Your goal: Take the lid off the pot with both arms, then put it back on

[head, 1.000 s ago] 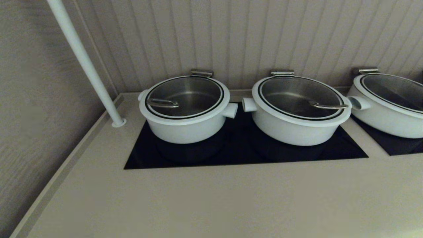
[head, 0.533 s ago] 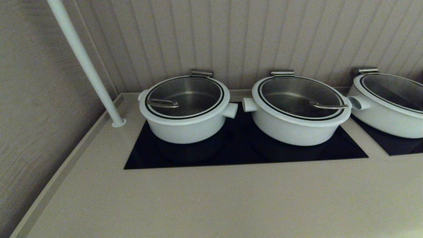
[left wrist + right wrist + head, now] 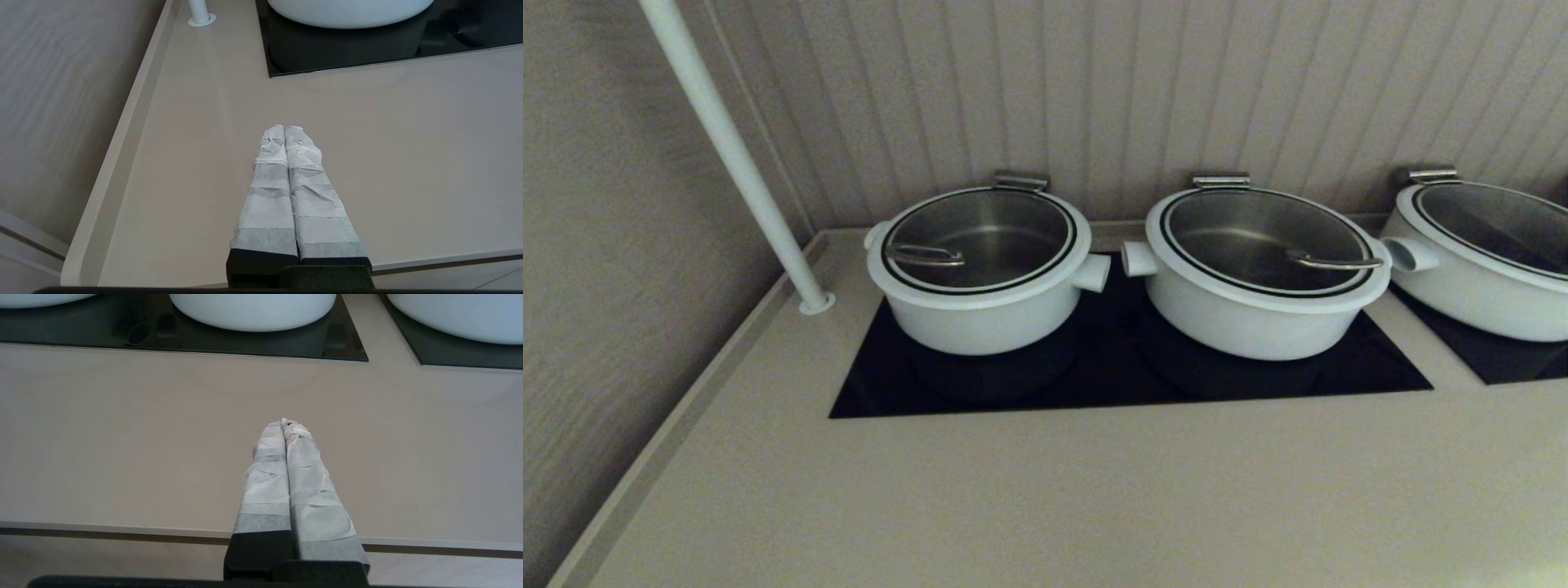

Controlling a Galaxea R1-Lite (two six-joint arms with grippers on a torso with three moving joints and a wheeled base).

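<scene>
The pot (image 3: 984, 314) is the wide, shallow white one at the left of the black cooktop; its base also shows in the left wrist view (image 3: 347, 12). The lid (image 3: 980, 237) sits on it, glass with a black ring and a steel wire handle (image 3: 923, 255). Neither arm shows in the head view. My left gripper (image 3: 284, 128) is shut and empty over the bare counter near its front edge, short of the pot. My right gripper (image 3: 284, 424) is shut and empty over the counter in front of the middle pot (image 3: 253, 310).
Two similar white pots with lids stand to the right (image 3: 1262, 278) (image 3: 1482, 257). A white pole (image 3: 731, 155) rises from the counter's back left corner. A wall runs along the left. The beige counter (image 3: 1054, 498) lies between the cooktop (image 3: 1127, 376) and the front edge.
</scene>
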